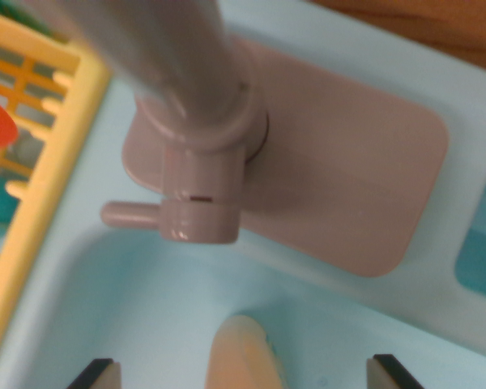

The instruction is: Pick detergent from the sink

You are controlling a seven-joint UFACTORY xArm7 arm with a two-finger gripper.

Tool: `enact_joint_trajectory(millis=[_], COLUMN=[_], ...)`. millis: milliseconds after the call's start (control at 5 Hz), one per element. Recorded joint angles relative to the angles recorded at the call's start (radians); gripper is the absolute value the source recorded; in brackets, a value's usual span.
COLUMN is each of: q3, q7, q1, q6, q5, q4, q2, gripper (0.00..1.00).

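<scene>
Spread hand [241, 374] straddles detergent [241, 352] in sink [146, 284], faucet [198, 154] beyond.

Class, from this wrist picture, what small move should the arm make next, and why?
Probably straight down: the hand is open, its fingers either side of the peach bottle top in the sink, not yet around it.
</scene>
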Motion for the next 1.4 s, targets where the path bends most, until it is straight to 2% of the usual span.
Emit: enact_joint_trajectory(millis=[200,400,600,800,1000,1200,1400], q3=[-0.001,-0.001,-0.002,-0.002,-0.002,-0.002,-0.003], q7=[-0.018,-0.018,-0.034,-0.034,-0.045,-0.045,-0.054], q1=[-0.0017,-0.0017,-0.0032,-0.0032,-0.0042,-0.0042,-0.0050], q6=[-0.029,-0.029,-0.053,-0.053,-0.071,-0.071,-0.084], q5=[0.0045,0.0045,0.0082,0.0082,0.0110,0.0110,0.0132], q4=[-0.022,-0.022,-0.041,-0.041,-0.055,-0.055,-0.066], q2=[0.005,0.005,0.009,0.009,0.012,0.012,0.015], gripper=[0.00,0.00,0.00,0.00,0.00,0.00,0.00])
